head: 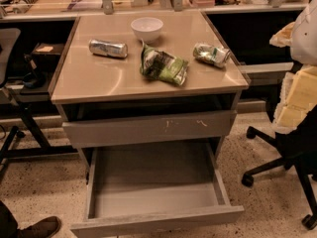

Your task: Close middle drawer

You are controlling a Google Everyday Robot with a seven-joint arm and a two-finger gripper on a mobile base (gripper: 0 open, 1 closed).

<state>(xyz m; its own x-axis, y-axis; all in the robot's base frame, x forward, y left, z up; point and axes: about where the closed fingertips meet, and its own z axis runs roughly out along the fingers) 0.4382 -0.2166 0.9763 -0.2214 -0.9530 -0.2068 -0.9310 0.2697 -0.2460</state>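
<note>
The middle drawer (157, 223) is pulled well out from under the table's front edge, w/ its smooth grey inside showing. Its plain front is approx as wide as the table.

Directly above it, just under the front edge, sits the scratched drawer front (148, 128) (pale marks right of centre), nowhere near as far out.

The gripper (298, 97) is off past the table's right edge, a pale yellowish shape below the white arm (304, 31) and well apart from the middle drawer. Whether it's open or closed, or has hold of anything, can't be told.

On the table top (99, 81):
- The white bowl (146, 28) is near the back edge, approx centre.
- The silver can (108, 48) lies on its side toward the left edge.
- The green snack bag (164, 66) is mid-table.
- The green-and-white can (212, 54) lies on its side near the right edge.

On the floor, the office chair base (277, 165) is past the front-right corner. A brown shoe (40, 227) is past the front-left corner.
</note>
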